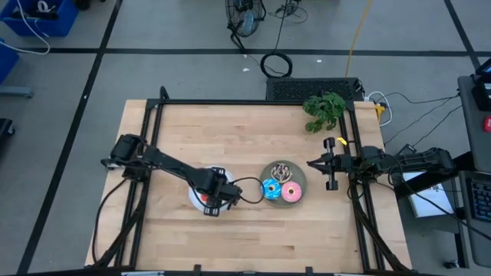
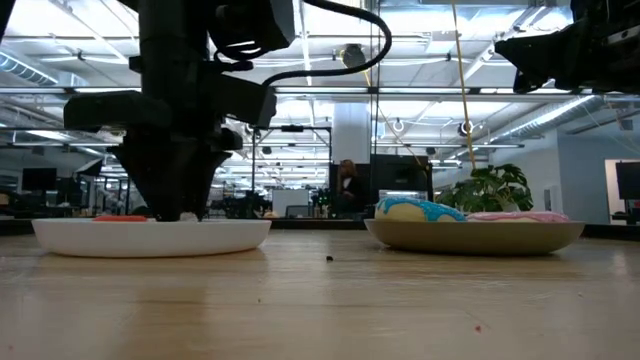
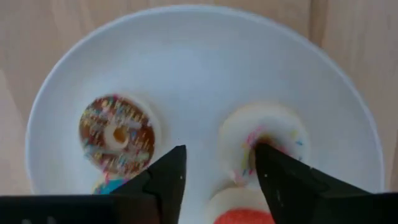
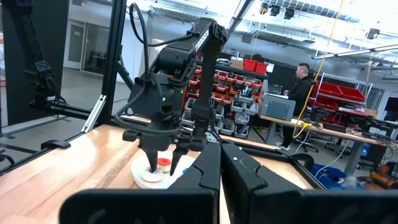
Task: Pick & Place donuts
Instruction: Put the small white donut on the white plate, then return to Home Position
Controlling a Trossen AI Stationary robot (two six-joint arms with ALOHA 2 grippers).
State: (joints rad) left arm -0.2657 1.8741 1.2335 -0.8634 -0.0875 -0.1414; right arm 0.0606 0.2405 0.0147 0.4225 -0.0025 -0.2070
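Light wooden surface (image 1: 245,153) inside a black frame, grey floor around it. A potted green plant (image 1: 324,110) sits at the far right corner. Beyond the surface, an open hall with ceiling strip lights, shelving with red bins, and a person (image 4: 303,84) standing at a desk.

White plate (image 3: 186,56) left of centre; grey plate (image 1: 300,182) just to its right, apart from it.

Left pincer (image 3: 217,177) hangs low over the white plate, fingers parted with a clear gap, nothing gripped. One finger tip overlaps the tiny white donut (image 3: 264,140); contact cannot be confirmed. Tiny brown donut (image 3: 118,134) lies flat beside it, hole up. Tiny red donut (image 3: 245,214) and tiny blue donut (image 3: 109,185) are cut off behind the fingers.

Grey plate holds the blue drizzled donut (image 1: 271,189), pink donut (image 1: 291,192) and brown drizzled donut (image 1: 281,170), all flat; from table height the brown one is hidden behind the other two.

Right pincer (image 1: 311,164) waits at the right edge, near the grey plate, fingers nearly together, empty.
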